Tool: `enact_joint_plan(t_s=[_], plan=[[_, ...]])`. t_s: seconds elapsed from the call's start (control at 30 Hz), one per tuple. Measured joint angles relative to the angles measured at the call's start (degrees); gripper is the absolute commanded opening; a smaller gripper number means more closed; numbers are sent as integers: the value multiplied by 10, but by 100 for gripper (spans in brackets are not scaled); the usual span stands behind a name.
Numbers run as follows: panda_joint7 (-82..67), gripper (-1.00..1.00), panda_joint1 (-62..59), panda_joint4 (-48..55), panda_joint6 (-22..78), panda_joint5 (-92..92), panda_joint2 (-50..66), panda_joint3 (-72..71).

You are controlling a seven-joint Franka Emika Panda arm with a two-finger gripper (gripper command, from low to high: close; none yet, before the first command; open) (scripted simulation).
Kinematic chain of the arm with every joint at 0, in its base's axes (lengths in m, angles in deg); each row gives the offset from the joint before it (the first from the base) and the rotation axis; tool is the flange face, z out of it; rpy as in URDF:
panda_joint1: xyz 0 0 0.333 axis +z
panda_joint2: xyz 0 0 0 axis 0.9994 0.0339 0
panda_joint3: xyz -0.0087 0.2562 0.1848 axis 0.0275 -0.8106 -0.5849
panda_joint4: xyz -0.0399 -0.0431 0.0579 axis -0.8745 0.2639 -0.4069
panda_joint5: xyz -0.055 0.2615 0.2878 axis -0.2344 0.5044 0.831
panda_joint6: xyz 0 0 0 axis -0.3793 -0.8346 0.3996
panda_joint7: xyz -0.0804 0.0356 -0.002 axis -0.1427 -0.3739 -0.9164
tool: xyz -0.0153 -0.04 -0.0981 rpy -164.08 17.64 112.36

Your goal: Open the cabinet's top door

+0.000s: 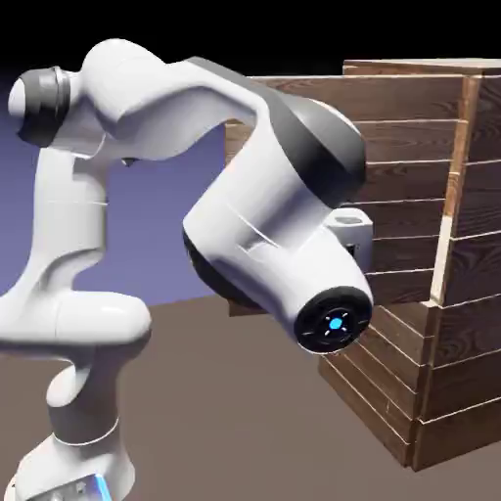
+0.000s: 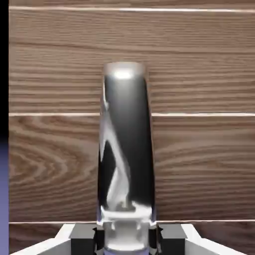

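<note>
1. Brown wood: the top door (image 1: 406,147) of the cabinet (image 1: 475,342) stands swung out from the body in the exterior view, reaching left behind the white arm (image 1: 264,186).
2. Hand view alone shows the handle (image 2: 127,134), a dark, glossy curved bar running upright across the planks, with pale reflections.
3. Fingers of the gripper (image 2: 127,240): closed on the handle's near end, one tip to each side.
4. Exterior view alone shows the lower planks (image 1: 377,382) beneath the door, and the arm's bends.
5. Hidden there: handle and fingertips, behind the wrist; part of the white hand (image 1: 350,230) shows.
6. Hand view cuts the fingers off at its bottom edge; exact pad contact hard to make out.
</note>
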Motion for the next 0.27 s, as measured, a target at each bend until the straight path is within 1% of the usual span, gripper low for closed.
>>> enact_joint_plan(t_s=[0.23,0.27], plan=[[26,-100,17,108,-20,-76,-145,-43],[28,100,19,113,-20,-79,-150,-44]])
